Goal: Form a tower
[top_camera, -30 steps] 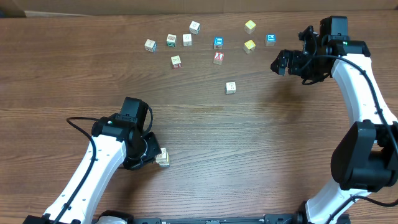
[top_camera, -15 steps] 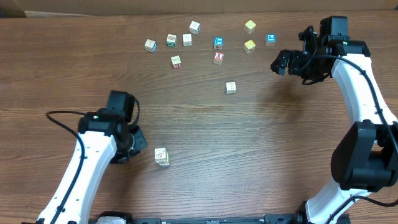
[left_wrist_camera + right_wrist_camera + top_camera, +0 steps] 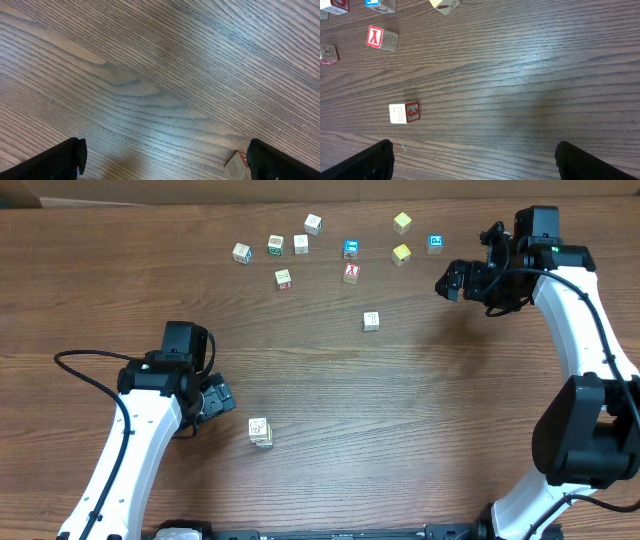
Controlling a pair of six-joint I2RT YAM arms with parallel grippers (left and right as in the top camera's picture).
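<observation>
The tower (image 3: 261, 432), a short stack of pale letter cubes, stands alone near the table's front, left of centre. My left gripper (image 3: 216, 401) is just left of it and apart from it, jaws open and empty. In the left wrist view the left gripper (image 3: 165, 161) has wide-set fingers (image 3: 55, 160) over bare wood, and a corner of a pale cube (image 3: 236, 170) peeks in by the right finger. My right gripper (image 3: 452, 281) hangs open at the back right, holding nothing. In the right wrist view the right gripper (image 3: 475, 161) is above bare table.
Several loose cubes lie scattered along the back, among them a blue-faced cube (image 3: 351, 249), a yellow cube (image 3: 402, 222) and a red-faced cube (image 3: 351, 273). One single cube (image 3: 371, 320) sits nearer the middle, seen as the red "3" cube (image 3: 404, 112) in the right wrist view.
My left gripper opened and drew back from the stack to the left. The tower stays standing where it was. The right arm has not moved.
</observation>
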